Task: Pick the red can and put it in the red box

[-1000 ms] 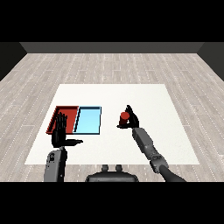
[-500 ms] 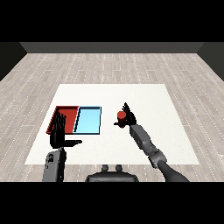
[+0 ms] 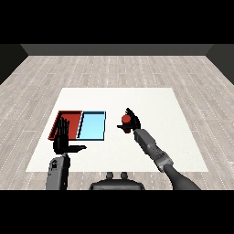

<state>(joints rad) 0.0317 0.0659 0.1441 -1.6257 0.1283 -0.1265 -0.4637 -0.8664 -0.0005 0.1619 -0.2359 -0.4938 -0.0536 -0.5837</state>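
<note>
White bench [image 3: 151,103] on a pale wood-plank floor [image 3: 114,68]. Nearest, left hand [image 3: 61,139] upright at the bench's front left, fingers straight, thumb out, holding nothing. Behind it, red tray [image 3: 58,124] and light blue tray [image 3: 93,125] touching side by side. Right of them, right hand [image 3: 132,122] curled round the red can [image 3: 125,119], apart from the blue tray

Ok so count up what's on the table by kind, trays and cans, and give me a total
Trays: 2, the red tray and the light blue tray, side by side.
Cans: 1, the red can, with the right robot hand curled round it.
Total: 3
</note>
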